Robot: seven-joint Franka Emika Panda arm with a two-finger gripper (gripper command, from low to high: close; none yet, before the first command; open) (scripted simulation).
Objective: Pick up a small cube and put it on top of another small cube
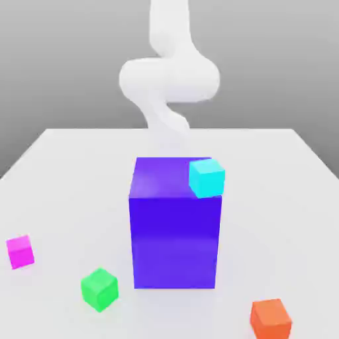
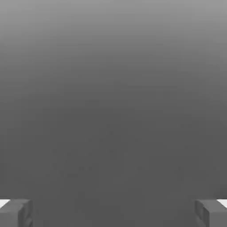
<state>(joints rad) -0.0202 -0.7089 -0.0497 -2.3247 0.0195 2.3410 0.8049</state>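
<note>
there are five blocks in all: one big blue-purple block (image 1: 175, 225) and four small cubes, each a different colour. the small ones count as one magenta-pink cube (image 1: 20, 251), one green cube (image 1: 99, 289), one orange cube (image 1: 271, 318) and one cyan cube (image 1: 206, 177), and all sit on or above one white table (image 1: 278, 172). one white robot arm (image 1: 169, 76) shows in the exterior view, and two grey fingertips (image 2: 15, 213) of one gripper (image 2: 113, 213) show in the hand view.
</note>
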